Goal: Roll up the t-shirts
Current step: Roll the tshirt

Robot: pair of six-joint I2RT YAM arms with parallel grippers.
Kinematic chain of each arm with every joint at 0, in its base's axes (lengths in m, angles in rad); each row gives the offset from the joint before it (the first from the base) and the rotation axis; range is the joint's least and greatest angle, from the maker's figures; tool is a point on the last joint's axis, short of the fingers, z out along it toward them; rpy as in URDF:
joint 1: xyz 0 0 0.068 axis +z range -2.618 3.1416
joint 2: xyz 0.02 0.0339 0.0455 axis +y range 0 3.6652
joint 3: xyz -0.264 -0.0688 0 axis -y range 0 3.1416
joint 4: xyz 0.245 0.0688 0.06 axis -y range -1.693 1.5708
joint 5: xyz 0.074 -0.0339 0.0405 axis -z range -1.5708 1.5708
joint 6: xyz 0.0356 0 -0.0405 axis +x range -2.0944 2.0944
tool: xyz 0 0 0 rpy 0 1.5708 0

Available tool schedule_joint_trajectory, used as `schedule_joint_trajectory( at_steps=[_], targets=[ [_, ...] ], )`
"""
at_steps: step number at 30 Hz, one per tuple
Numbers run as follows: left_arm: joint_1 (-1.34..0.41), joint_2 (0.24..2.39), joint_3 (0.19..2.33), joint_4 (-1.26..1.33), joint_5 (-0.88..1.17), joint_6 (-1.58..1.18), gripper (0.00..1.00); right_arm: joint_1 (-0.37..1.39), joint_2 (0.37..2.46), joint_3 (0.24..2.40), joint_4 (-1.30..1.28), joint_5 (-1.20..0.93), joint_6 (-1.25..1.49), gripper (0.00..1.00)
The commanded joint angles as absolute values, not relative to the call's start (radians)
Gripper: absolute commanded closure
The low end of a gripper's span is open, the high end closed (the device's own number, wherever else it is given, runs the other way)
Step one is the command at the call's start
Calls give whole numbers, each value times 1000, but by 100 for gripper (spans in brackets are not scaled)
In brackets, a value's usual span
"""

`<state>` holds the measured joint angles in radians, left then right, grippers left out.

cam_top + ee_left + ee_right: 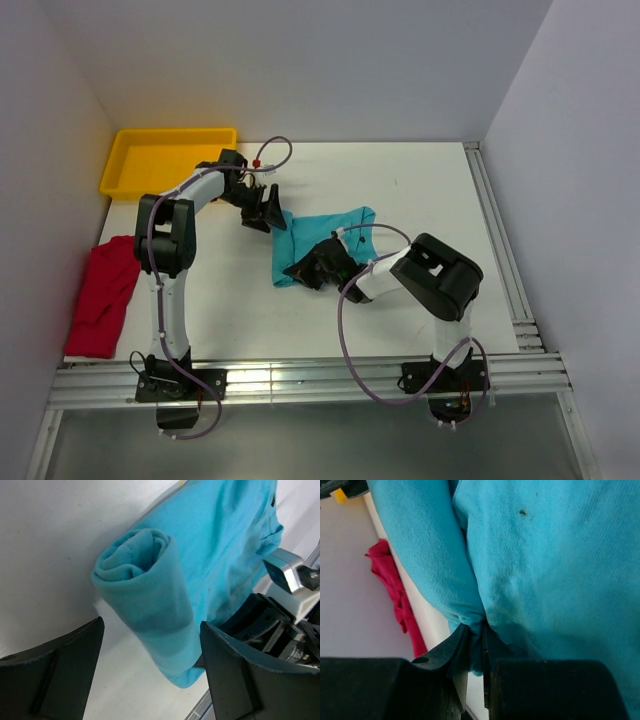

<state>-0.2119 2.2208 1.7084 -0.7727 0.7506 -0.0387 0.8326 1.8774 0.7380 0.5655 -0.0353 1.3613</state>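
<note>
While the teal t-shirt (325, 235) lies on the worktop (420, 190) only partly rolled, left gripper (264, 211) stands open over the roll and right gripper (308, 268) pinches its near end. Red t-shirt (103, 295) lies folded at the left edge, unrolled; most work remains.

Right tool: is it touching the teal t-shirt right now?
Touching. The right wrist view shows the right tool shut on a fold of the teal t-shirt, with the fabric pinched between its jaws.
</note>
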Motion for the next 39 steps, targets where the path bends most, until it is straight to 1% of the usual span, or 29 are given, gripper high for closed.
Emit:
schedule_joint_trajectory(
  at_steps=[1,2,4,6,7,9,10,12,13,14,15,16,17,18,19,21,22,27,33,39],
  targets=[
    [-216,2217,1703,-713,813,-57,18,822,1947,696,606,-75,1402,96],
    [-219,2221,1701,-712,807,-58,19,819,1951,693,615,-89,1410,96],
    [-221,2226,1695,-706,799,-64,23,818,1953,692,614,-87,1410,96],
    [-221,2229,1697,-707,798,-74,30,818,1947,698,603,-81,1402,97],
    [-221,2238,1700,-712,796,-77,41,818,1945,695,600,-78,1399,97],
    [-224,2250,1721,-733,787,-74,53,818,1937,704,585,-74,1388,95],
    [-225,2259,1730,-759,778,-71,65,818,1934,710,575,-72,1384,93],
    [-232,2263,1752,-781,746,-64,78,819,1925,725,539,-61,1361,87],
    [-235,2260,1759,-802,712,-60,86,821,1918,733,502,-54,1352,85],
    [-239,2258,1766,-816,689,-58,90,821,1911,741,476,-40,1329,82],
    [-244,2255,1782,-827,661,-54,94,827,1893,762,445,-26,1312,76],
    [-247,2250,1790,-840,620,-46,100,831,1884,781,363,-2,1295,73],
    [-255,2249,1798,-873,588,-43,100,836,1875,799,321,35,1257,69],
    [-261,2250,1822,-893,554,-28,100,842,1856,842,275,57,1238,60],
    [-265,2250,1831,-913,504,-17,100,857,1849,863,191,111,1220,57],
    [-284,2249,1864,-960,442,26,100,877,1826,915,125,165,1180,50],
    [-287,2252,1873,-972,430,37,100,897,1819,934,62,188,1169,48],
    [-291,2293,1974,-1103,338,93,100,959,1807,1057,-104,354,1121,46],
    [-304,2321,2026,-1160,236,129,100,1046,1838,1224,-311,550,1078,46],
    [-322,2350,2077,-1212,192,146,100,1098,1899,1362,-408,617,1008,45]
  ],
)
